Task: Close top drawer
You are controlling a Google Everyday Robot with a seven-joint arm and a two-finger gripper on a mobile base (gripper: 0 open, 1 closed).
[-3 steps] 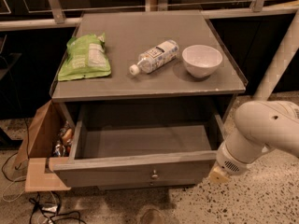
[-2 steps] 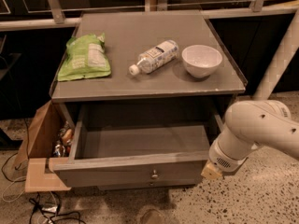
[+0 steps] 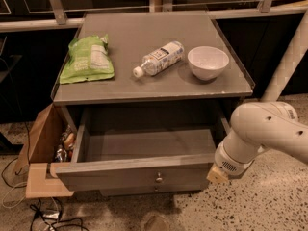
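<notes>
Right now I see the top drawer (image 3: 120,174), a deep grey wooden box with a small round metal knob (image 3: 158,178), pulled well out beneath the matte grey worktop (image 3: 144,32). My gripper (image 3: 217,174) sits by its right front corner, below the smooth white arm (image 3: 269,129); open or closed, I cannot tell

Pincer (image 3: 217,174) beside open top drawer (image 3: 120,173) (right corner)

Dim overhead light shadows the top drawer (image 3: 130,174), the jaws dusky at its right front corner.
</notes>
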